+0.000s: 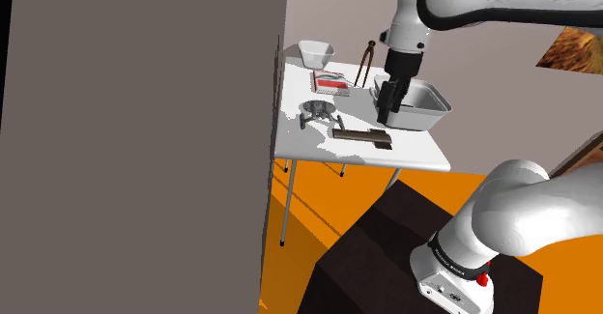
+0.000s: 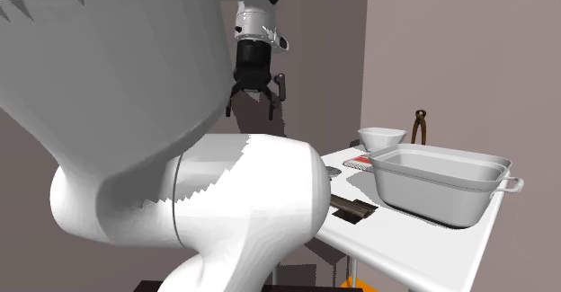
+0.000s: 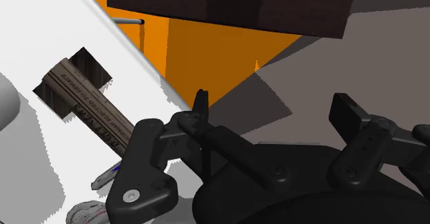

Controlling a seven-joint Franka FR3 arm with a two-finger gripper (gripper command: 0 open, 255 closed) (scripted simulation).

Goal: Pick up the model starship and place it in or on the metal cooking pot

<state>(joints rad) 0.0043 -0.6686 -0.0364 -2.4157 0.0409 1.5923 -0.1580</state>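
The white table (image 1: 416, 153) carries a grey metal pot (image 1: 427, 117) (wide and rectangular, with handles) at its edge on the shoulder view's right. The black gripper (image 1: 387, 117) hangs above the table near the pot, fingers spread apart, nothing between them. A brown hammer-shaped object lies by the near edge. The small grey model starship (image 1: 319, 112) sits just beyond that object, toward the wall-side edge.

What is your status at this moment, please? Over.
Gripper open, empty, high above the table. Model starship on the table, apart from the pot, not gripped. Brown hammer-shaped object lies beside starship, not on it.
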